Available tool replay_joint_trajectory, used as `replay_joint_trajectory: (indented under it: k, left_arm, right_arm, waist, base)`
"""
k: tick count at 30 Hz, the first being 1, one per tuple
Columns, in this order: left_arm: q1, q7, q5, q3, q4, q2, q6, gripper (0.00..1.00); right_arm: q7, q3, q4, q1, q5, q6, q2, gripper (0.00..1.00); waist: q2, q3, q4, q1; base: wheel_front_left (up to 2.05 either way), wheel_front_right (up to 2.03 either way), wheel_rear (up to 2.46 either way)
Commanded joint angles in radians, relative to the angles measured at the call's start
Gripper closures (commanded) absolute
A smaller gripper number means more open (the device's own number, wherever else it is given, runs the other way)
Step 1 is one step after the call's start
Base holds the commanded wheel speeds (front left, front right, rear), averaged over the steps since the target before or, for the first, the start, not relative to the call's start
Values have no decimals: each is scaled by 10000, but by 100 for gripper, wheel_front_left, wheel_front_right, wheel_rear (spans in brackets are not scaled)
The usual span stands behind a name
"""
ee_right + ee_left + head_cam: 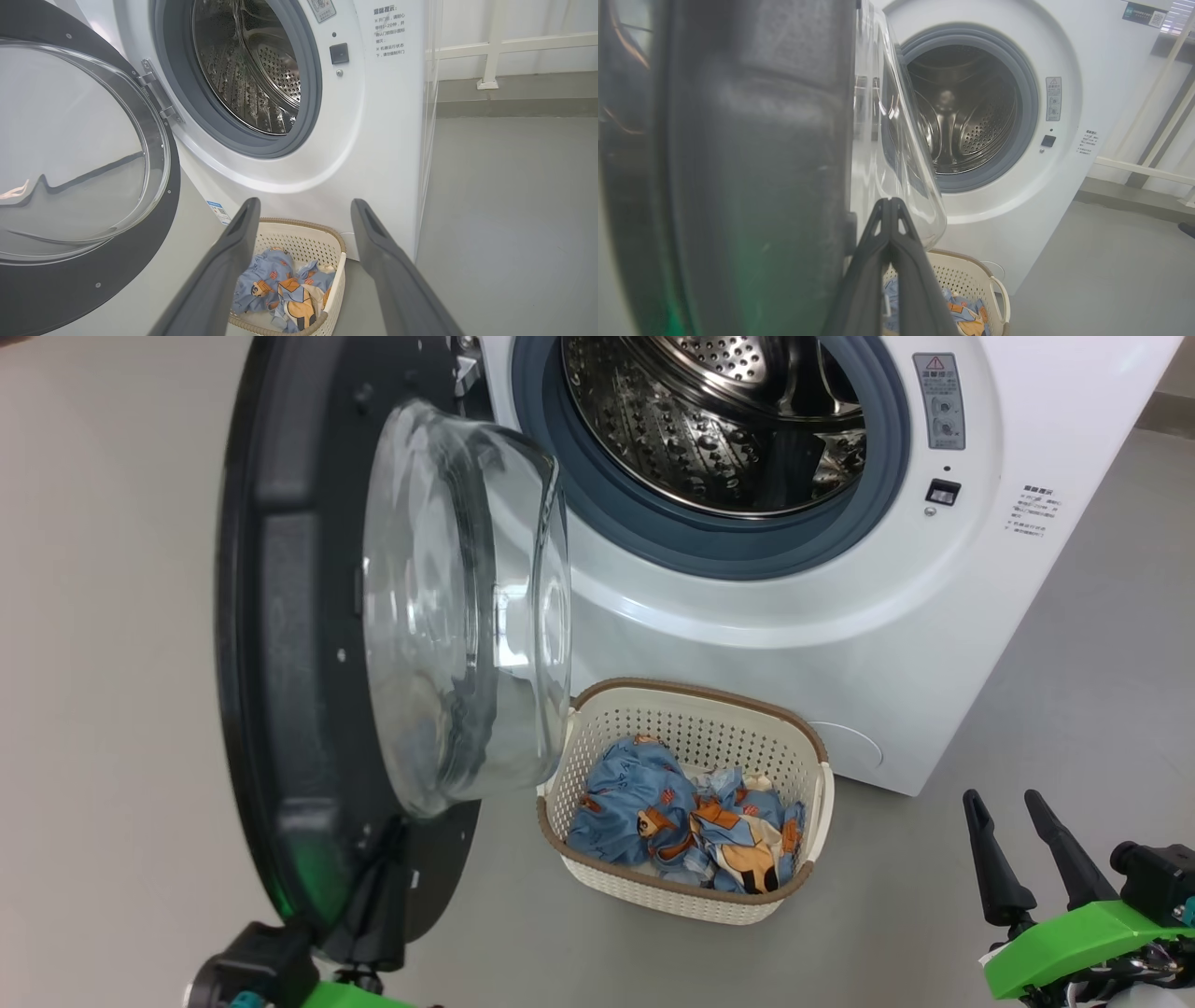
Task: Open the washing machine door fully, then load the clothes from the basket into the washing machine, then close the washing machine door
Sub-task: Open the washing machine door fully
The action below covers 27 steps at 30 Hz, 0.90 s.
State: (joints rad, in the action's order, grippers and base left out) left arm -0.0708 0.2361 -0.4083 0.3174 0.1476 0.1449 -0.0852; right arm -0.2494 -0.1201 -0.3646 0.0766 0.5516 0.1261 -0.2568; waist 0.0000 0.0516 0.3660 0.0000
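The washing machine [840,644] stands with its door [280,616] swung out to the left, glass bowl facing the steel drum [709,420]. On the floor in front sits the basket [691,695], holding the blue bear-print clothes [653,812]. My left gripper [378,887] is shut with nothing in it, its fingers lying against the lower inner face of the door; in the left wrist view the left gripper [889,201] points past the door rim [738,163]. My right gripper [1002,798] is open at the lower right, apart from the basket. In the right wrist view the right gripper [304,205] frames the basket [303,228] and clothes [280,289].
Grey floor [1074,709] spreads to the right of the machine and in front of the basket. A white railing [490,46] runs along the wall beyond the machine's right side. The open door takes up the space left of the basket.
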Motion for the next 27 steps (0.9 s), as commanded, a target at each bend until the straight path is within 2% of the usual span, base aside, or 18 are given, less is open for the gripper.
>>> replay_joint_trajectory:
  k: [1, 12, 27]
  left_arm:
    - [-110, 5, -130, -557, -324, 271, -176, 100]
    - [-198, 8, -312, -1234, -197, 702, -560, 100]
    - [-983, 148, -472, -2108, 696, 1198, -785, 100]
  right_arm:
    - [-124, -149, 253, 112, -114, 46, -219, 0]
    - [-124, -208, 247, 71, -103, 46, -217, 0]
    - [-124, -261, 276, 285, -106, 46, -427, 0]
  waist:
    - [0, 0, 18, 0]
    - [0, -6, 159, 0]
    - [0, 308, 233, 0]
  base:
    - [0, 0, 0]
    - [0, 0, 0]
    - [0, 0, 0]
